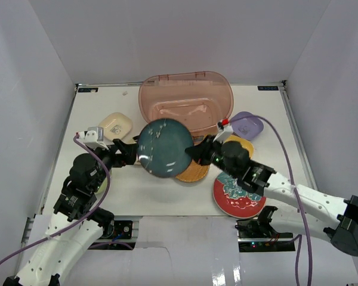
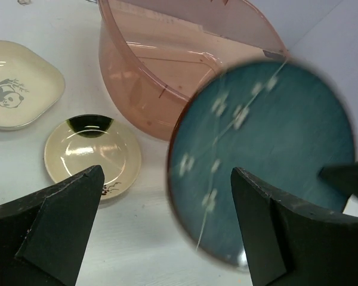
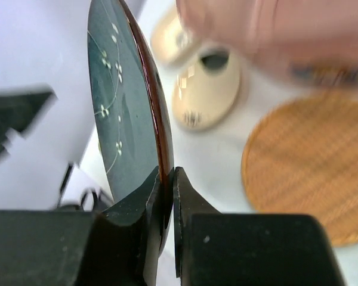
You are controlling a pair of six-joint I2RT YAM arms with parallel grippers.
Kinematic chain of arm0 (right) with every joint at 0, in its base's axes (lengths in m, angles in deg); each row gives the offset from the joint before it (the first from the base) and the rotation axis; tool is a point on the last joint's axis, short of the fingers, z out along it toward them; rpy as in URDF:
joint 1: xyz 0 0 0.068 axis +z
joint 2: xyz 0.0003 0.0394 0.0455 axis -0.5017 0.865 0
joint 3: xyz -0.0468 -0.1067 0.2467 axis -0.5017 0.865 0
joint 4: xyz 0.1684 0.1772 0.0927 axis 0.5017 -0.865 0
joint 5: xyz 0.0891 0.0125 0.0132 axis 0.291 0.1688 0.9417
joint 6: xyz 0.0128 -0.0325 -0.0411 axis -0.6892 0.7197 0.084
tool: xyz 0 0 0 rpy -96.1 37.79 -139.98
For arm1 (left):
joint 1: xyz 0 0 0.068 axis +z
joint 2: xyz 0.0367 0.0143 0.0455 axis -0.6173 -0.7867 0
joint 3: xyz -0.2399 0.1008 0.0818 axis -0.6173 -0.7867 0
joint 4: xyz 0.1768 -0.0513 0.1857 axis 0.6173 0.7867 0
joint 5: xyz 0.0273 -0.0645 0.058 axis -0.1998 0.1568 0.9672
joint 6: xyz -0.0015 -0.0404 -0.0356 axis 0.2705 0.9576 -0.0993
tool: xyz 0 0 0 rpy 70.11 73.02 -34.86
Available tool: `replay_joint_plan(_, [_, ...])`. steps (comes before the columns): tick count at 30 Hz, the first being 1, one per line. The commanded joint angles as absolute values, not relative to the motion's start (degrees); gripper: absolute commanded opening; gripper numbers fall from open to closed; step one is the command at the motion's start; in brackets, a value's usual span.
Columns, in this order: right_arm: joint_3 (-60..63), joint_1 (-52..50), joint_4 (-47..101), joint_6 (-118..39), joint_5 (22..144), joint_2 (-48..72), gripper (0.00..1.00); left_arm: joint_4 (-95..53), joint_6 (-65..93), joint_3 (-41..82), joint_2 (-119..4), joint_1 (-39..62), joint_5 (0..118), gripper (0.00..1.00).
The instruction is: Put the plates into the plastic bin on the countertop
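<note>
Firmly pressed together on the rim of the teal plate (image 3: 116, 107), the right gripper (image 3: 167, 179) pinches it between its two fingers, one on the face and one on the back. The plate stands tilted up on edge in the air, its dark face with small white flowers turned toward the left arm. From above, it hangs over the table (image 1: 143, 190) just in front of the bin (image 1: 149, 95), with its upper edge overlapping the bin's near wall. The left gripper (image 1: 130, 152) sits at the plate's opposite edge with its fingers spread wide and nothing between them; whether they touch the plate cannot be told. Below the raised plate lies an orange woven plate (image 1: 194, 173), partly covered by it in the top view. A round cream plate (image 2: 92, 155) rests on the table just beside the bin's wall, and a squarish cream plate (image 2: 15, 83) with a panda print lies near it, farther left. Under the right arm lie a red plate (image 1: 238, 193) with a teal flower and a yellow plate (image 1: 241, 143), and a purple plate (image 1: 247, 125) sits beside the bin's right end. The bin holds no plates.
</note>
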State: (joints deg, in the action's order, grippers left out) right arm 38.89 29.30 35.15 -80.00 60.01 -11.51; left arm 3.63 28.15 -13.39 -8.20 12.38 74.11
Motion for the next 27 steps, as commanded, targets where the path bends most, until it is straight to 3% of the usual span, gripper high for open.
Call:
replay_joint_plan(1, [25.99, 18.02, 38.26, -72.35, 64.09, -14.13, 0.08, 5.6, 29.68, -10.82, -8.22, 12.02, 75.16, 0.98])
replay_joint_plan(5, [16.57, 4.63, 37.82, -71.91, 76.74, -7.02, 0.08, 6.83, 33.79, -11.96, -8.75, 12.02, 69.72, 0.98])
replay_joint_plan(9, [5.24, -5.39, 37.56, -72.0, 88.87, 7.01, 0.08, 5.18, 39.43, -15.21, -10.67, 11.84, 54.73, 0.95])
replay_joint_plan(16, [-13.05, -10.69, 30.27, -68.75, 95.05, 25.68, 0.08, -8.0, 46.64, -24.35, -20.68, 10.97, 32.28, 0.9])
replay_joint_plan(27, [-27.65, -10.69, 18.32, -62.6, 97.07, 44.49, 0.08, -13.64, 46.2, -24.27, -36.06, -3.7, 39.37, 0.85])
